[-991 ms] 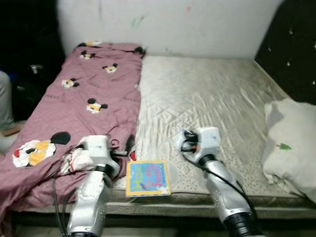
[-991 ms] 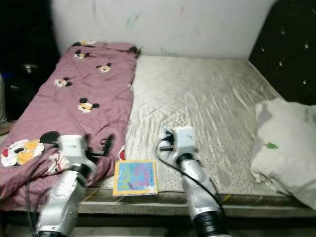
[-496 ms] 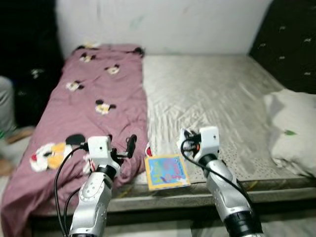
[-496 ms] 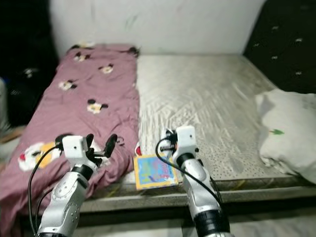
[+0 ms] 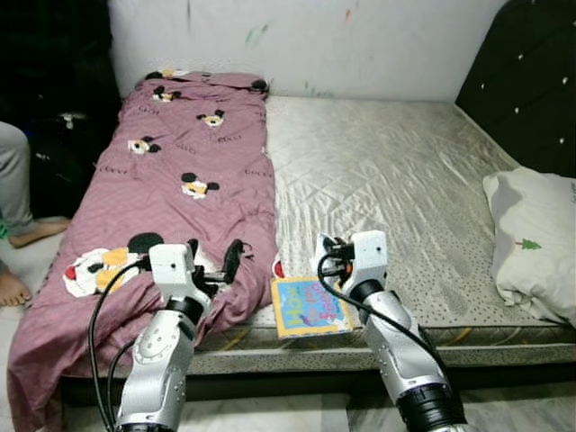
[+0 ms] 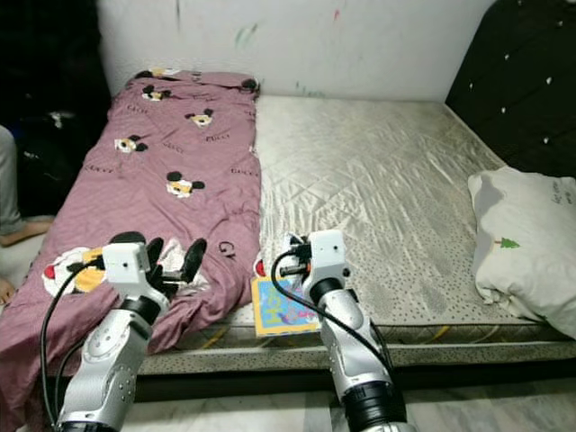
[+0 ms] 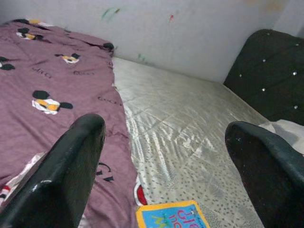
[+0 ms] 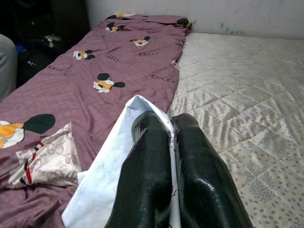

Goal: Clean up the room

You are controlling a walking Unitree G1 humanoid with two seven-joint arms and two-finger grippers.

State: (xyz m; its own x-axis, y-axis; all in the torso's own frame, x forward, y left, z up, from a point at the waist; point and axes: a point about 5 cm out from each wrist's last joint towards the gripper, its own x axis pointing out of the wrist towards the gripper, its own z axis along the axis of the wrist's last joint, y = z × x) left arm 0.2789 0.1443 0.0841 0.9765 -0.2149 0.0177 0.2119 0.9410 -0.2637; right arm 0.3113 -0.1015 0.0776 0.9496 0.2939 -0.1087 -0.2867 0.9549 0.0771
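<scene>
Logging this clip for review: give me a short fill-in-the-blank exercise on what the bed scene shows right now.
1. The left end effector has its fingers ____.
2. The right end effector is shut on the ____, at the near edge of the mattress.
3. The purple blanket covers the robot's ____ side of the bed.
4. The white pillow lies at the robot's ____ side of the mattress.

Missing words: open; cloth; left; right

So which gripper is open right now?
The left gripper, over the maroon blanket: its fingers stand wide apart. The right gripper is pinched shut on a white cloth.
</scene>
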